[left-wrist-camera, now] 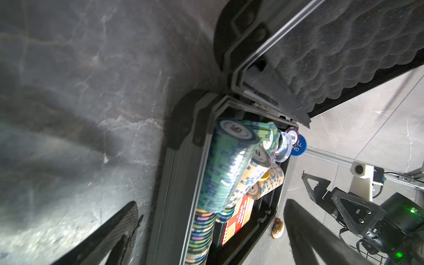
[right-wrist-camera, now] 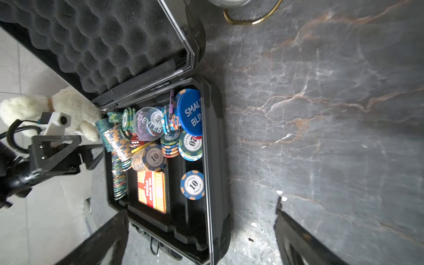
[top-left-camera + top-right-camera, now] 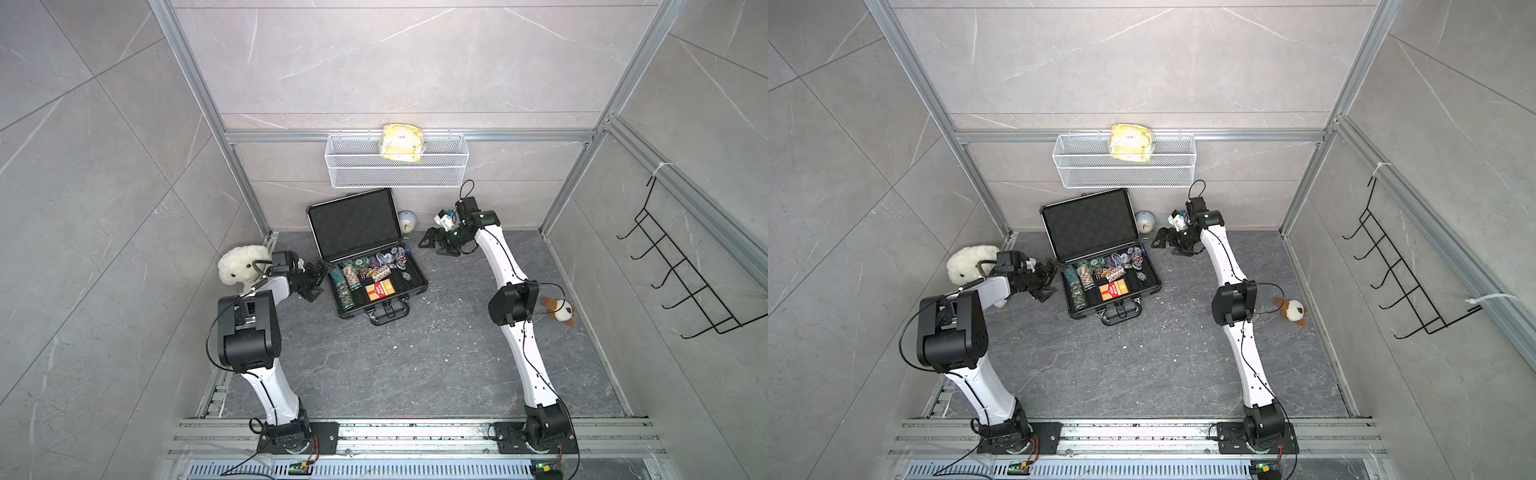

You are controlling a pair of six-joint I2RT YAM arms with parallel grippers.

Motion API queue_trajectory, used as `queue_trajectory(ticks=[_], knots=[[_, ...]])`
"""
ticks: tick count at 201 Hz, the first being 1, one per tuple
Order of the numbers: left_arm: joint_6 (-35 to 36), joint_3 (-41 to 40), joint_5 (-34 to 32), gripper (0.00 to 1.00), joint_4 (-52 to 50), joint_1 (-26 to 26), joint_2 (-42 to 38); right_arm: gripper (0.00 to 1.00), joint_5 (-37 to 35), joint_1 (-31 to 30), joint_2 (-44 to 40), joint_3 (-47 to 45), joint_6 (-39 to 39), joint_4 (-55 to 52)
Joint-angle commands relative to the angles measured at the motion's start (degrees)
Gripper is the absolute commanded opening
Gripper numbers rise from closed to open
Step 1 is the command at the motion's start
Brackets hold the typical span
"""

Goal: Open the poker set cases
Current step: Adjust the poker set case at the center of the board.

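– Nearest us in both top views runs the rail [image 3: 415, 432] with the arm bases [image 3: 291, 436]. Beyond it we see the poker set case [image 3: 411, 286] on the dark tabletop [image 3: 395, 365], lid [image 3: 353, 224] already upright, handle [image 3: 390, 312] toward the rail.
– And our grippers?
– We have the left gripper [image 3: 316, 281] just beside the case's left end, jaws spread, empty. The right gripper [image 3: 434, 245] hangs near the case's right hinge corner, apart from it, likewise spread, holding nothing.
– From the left wrist?
– We look between our fingers [image 1: 110, 234] along the case's end wall: stiff metal-looking shell, hard corner cap [image 1: 183, 124], chips [image 1: 224, 165] stacked and spilling inside.
– So we judge the base heavy and rigid; the lid alone should swing lightly.
– From the right wrist, soft foam [image 2: 103, 41] lines the lid; loose chips and a card deck [image 2: 152, 190] lie below. We would hold the lid's bare front edge or a corner cap, not the smooth ribbed sides, and never jolt the base.
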State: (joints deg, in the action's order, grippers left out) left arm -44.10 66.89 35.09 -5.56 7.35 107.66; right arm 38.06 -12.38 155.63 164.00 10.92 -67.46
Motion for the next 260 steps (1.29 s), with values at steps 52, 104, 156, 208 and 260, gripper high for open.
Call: queue_trajectory(ticks=[52,104,156,208,260], knots=[[9.8,5.3,-6.1,1.00,-10.6,-3.1,-2.7,1.00,2.2,1.0,-36.5,-48.8,4.7,25.9],[12.9,4.8,-10.9,1.00,-13.8,-6.7,-3.8,1.00,-11.2,0.6,-57.9,-88.4,8.2,55.2],[13.3,-0.3,-16.6,0.99,-12.3,-7.4,-7.3,1.00,-26.3,-3.2,-66.0,-117.1,8.8,90.1],[15.9,-9.5,-40.5,1.00,-14.3,-16.0,-21.0,1.00,-35.5,-6.7,-73.2,-122.8,0.8,81.4],[18.4,-17.9,-38.2,0.99,-1.6,-18.7,-25.9,1.00,-30.4,-6.0,-68.2,-118.6,2.6,80.3]])
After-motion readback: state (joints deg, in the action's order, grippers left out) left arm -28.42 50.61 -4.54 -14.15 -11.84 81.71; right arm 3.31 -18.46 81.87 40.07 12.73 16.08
